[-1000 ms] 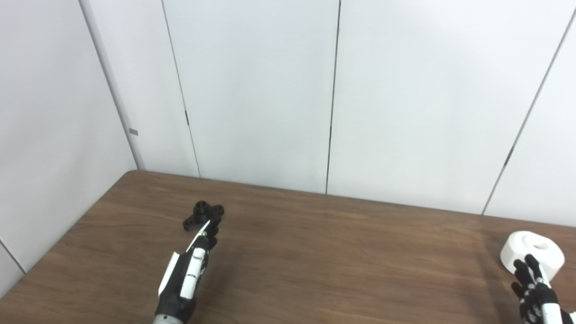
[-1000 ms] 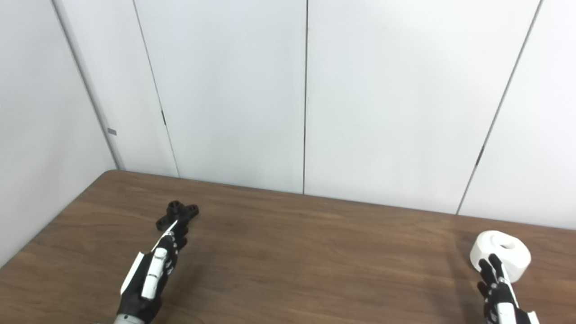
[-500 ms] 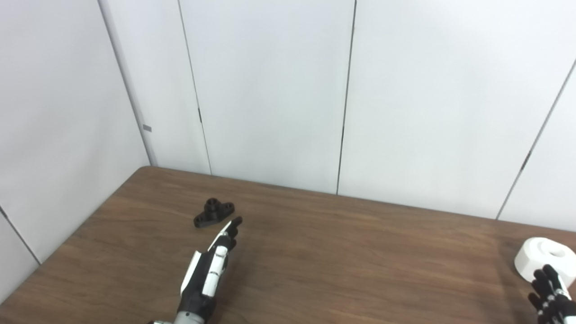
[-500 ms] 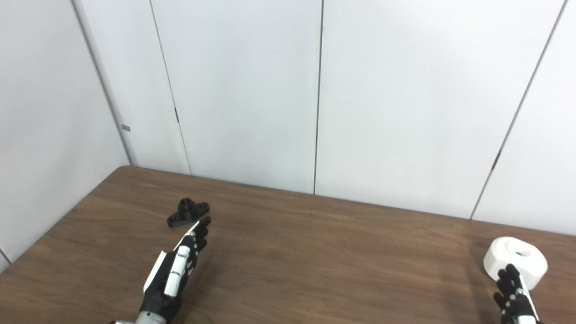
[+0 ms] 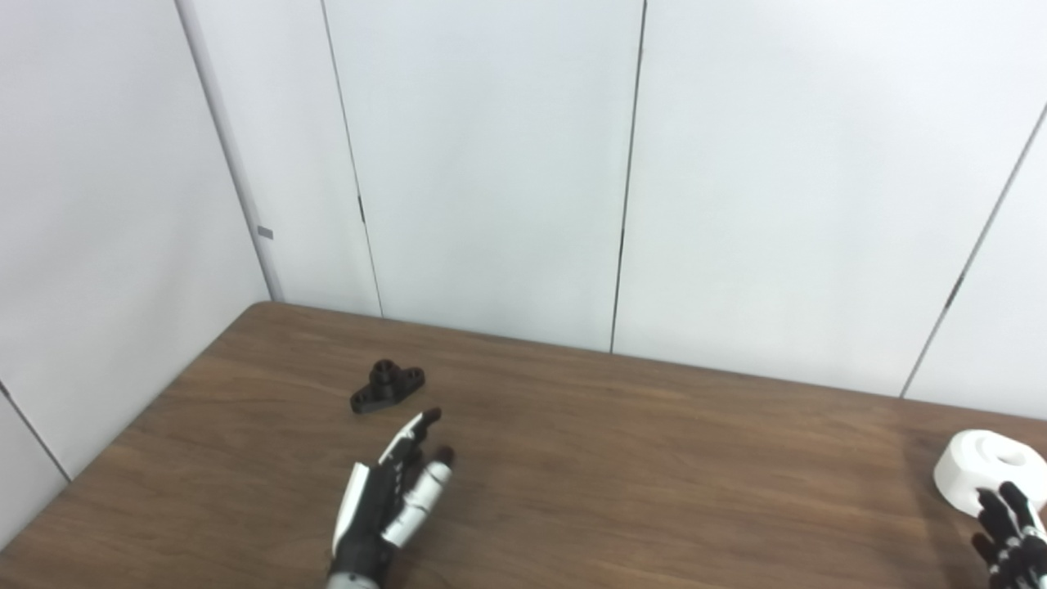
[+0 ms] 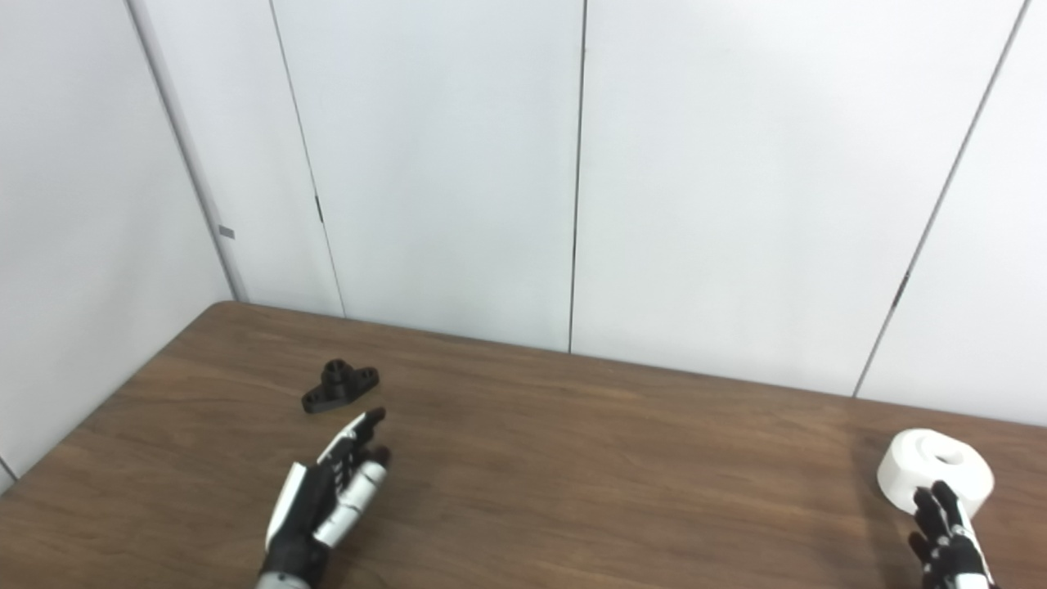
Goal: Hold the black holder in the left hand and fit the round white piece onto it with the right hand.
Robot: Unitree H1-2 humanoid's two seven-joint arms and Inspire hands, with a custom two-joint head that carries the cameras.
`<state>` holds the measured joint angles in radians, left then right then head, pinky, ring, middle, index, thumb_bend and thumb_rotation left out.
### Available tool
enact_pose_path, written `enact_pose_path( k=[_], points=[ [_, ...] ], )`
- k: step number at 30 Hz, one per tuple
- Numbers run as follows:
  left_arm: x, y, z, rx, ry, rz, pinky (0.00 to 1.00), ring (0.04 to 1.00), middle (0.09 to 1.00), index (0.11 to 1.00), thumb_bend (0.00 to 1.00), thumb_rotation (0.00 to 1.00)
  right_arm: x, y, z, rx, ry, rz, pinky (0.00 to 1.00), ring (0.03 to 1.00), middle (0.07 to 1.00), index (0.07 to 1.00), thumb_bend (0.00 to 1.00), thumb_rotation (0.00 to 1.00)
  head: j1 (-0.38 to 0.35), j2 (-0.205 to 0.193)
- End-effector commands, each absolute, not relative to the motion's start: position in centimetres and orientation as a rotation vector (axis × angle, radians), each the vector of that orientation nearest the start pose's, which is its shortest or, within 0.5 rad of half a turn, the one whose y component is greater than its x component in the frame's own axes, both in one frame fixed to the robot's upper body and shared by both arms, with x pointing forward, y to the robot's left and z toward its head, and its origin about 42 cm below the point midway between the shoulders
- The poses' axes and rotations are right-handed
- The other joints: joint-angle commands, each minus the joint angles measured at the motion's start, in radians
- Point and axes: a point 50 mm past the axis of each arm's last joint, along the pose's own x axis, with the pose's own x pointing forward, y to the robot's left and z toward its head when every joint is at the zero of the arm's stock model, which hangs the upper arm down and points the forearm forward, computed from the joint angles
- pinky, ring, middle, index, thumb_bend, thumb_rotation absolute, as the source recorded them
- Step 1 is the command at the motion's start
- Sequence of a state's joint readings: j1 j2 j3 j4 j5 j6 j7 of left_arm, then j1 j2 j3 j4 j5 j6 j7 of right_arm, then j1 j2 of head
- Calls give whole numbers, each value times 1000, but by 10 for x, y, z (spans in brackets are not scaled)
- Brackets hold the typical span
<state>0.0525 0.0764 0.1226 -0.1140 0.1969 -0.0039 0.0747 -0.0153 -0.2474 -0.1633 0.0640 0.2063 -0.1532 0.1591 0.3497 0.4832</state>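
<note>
Left robot hand [image 5: 393,507] hovers low over the brown wood-grain bench [image 5: 622,483], fingers spread apart and holding nothing, palm turned partly up, fingertips aimed at the small black plastic holder [image 5: 388,386]. I read that spread as a pre-grasp shape: wide enough to come around the part from the near side. Hand and holder are near each other but clearly apart, no contact.

The holder sits flat on the bench toward the far left, not far from the wall panels. It's a low, elongated base with a short round boss rising from the middle and a hole at each end, matte black, lying on a diagonal. Small and shallow, so I judge it wants a pinch across the narrow waist, not a full wrap.

Over on my far right, the right robot hand [image 6: 947,540] is only partly in view at the bottom edge, black fingers pointing up and apart, empty, just short of the round white moulded piece [image 6: 935,472]. That piece is a thick disc with a recessed hole on top, resting upright on the bench, well apart from the holder. Nothing is lifted yet; both grasps remain to be made.
</note>
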Motion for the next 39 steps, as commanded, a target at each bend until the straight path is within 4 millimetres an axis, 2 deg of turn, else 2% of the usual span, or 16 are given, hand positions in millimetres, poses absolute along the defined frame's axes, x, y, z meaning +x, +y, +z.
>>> enact_pose_path(
  k=[1,3,6,10,14,20,26,33,37,39],
  points=[
    [272,285,141,352,-128,228,902,949,957,904,547,438,265,-335,79,-42,-17,-38,1000,1000,972,1000,515,1000,11,3],
    [278,292,153,380,-154,243,884,935,953,901,568,332,265,-336,79,-50,-8,-38,1000,1000,972,1000,513,1000,15,3],
    [284,303,168,409,-193,259,872,921,953,895,619,239,264,-337,78,-55,-4,-34,1000,1000,980,1000,516,1000,23,4],
    [291,319,187,533,-217,307,920,948,952,888,709,192,263,-336,79,-38,-9,-31,1000,1000,979,1000,512,1000,26,13],
    [297,331,199,632,-201,350,865,922,930,889,801,223,262,-336,80,-55,-20,-30,1000,1000,964,1000,503,1000,20,17],
    [311,351,211,763,-193,393,901,932,912,874,867,245,262,-335,80,-54,-16,-33,1000,985,954,1000,520,1000,17,20],
    [322,366,215,848,-187,411,916,962,919,863,876,287,261,-334,80,-51,-10,-40,1000,978,949,1000,531,1000,14,17],
    [335,384,218,911,-165,456,909,973,934,849,892,273,259,-335,81,-61,-9,-30,1000,971,942,1000,536,1000,1,18],
    [344,395,215,912,-133,466,914,984,944,834,900,246,258,-334,81,-65,-7,-22,1000,960,932,1000,527,1000,-14,18],
    [349,400,211,929,-108,463,950,997,956,826,911,269,257,-333,82,-68,-5,-21,1000,953,929,1000,544,1000,-17,23]
  ],
)
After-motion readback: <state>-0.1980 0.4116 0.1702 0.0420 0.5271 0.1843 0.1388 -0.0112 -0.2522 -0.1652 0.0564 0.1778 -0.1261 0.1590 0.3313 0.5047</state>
